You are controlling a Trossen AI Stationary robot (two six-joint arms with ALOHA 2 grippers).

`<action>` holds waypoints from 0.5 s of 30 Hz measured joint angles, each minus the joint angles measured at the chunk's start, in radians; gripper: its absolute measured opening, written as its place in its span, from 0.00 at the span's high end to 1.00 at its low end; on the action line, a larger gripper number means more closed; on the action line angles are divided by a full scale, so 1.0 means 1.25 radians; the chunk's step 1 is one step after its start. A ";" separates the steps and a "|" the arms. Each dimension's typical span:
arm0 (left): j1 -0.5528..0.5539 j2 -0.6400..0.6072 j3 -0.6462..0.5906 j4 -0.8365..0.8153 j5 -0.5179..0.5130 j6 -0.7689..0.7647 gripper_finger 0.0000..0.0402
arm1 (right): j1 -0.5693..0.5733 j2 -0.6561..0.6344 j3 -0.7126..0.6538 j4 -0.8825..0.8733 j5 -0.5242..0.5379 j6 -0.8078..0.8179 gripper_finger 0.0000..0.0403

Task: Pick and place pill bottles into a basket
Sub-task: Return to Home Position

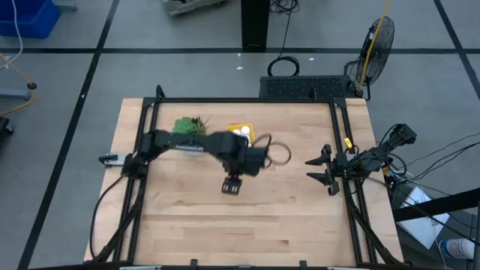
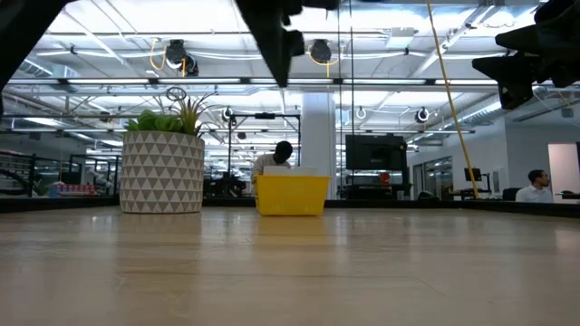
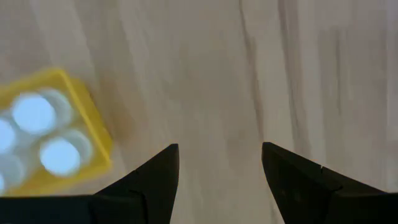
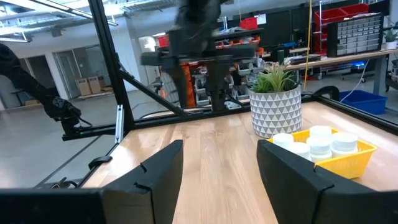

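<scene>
Partly hidden from above: the left arm crosses one corner of the small yellow low-walled basket (image 1: pixel 250 128). It sits far-centre on the light wooden table (image 1: pixel 187 225), just beside the green plant in a white patterned pot (image 2: pixel 163 172). White-capped pill bottles (image 4: pixel 317 142) stand inside; count unclear, cropped at the left wrist. Left gripper (image 1: pixel 231 186) hangs mid-table, fingers apart, empty, bare wood all round. Right gripper (image 1: pixel 319 169) sits at the right edge, spread, empty.

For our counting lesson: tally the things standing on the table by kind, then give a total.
Pill bottles: 5, all in the basket
Yellow basket: 1
Potted plant: 1
Total: 7
</scene>
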 joint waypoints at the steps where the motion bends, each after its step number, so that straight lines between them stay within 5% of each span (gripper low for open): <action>1: -0.018 0.000 0.000 -0.019 -0.014 -0.018 0.42 | 0.000 0.000 0.000 0.000 0.000 0.000 0.51; 10: -0.201 -0.064 -0.090 -0.020 -0.089 -0.157 0.42 | 0.000 0.000 0.000 0.000 0.000 0.000 0.51; 15: -0.277 -0.144 -0.239 0.167 -0.130 -0.178 0.42 | 0.000 0.000 0.000 -0.001 0.000 0.000 0.51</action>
